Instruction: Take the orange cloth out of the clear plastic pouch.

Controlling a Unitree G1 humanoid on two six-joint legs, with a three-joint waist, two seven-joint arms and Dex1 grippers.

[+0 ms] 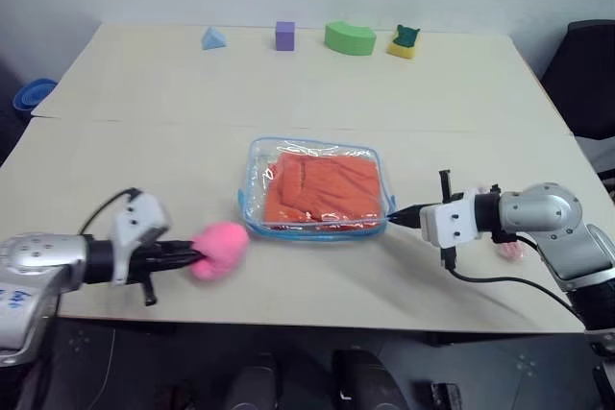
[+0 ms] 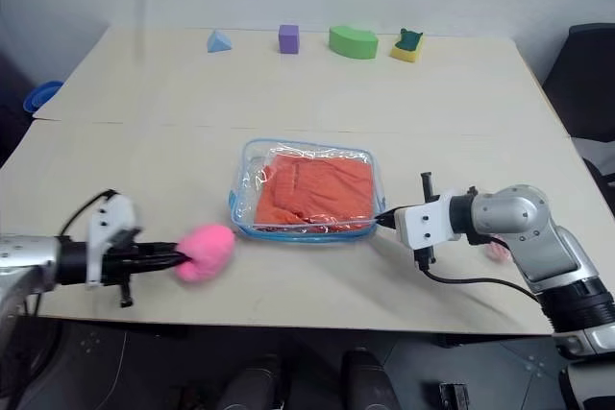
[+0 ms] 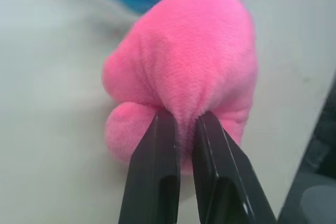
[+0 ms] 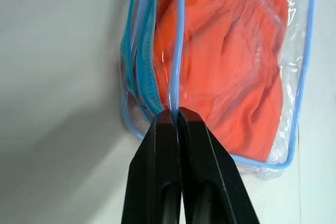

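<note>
Orange cloth (image 1: pixel 322 187) lies folded inside the clear, blue-trimmed plastic pouch (image 1: pixel 258 168) mid-desk (image 1: pixel 144 103). Right tool (image 4: pixel 176 116), reaching level from the pouch's right, pinches its blue edge. Left tool (image 3: pixel 181 124), left of the pouch, clamps a pink plush heart (image 1: pixel 219 249).

Silver rounded metal forearm housings, white blocky wrist units w/ black camera brackets. Left gripper (image 1: pixel 197 256) & right gripper (image 1: pixel 394 217): two slim glossy black tapered fingers each. Black cable looped over left wrist, under right wrist. Blue scribbled markings on left forearm.
</note>
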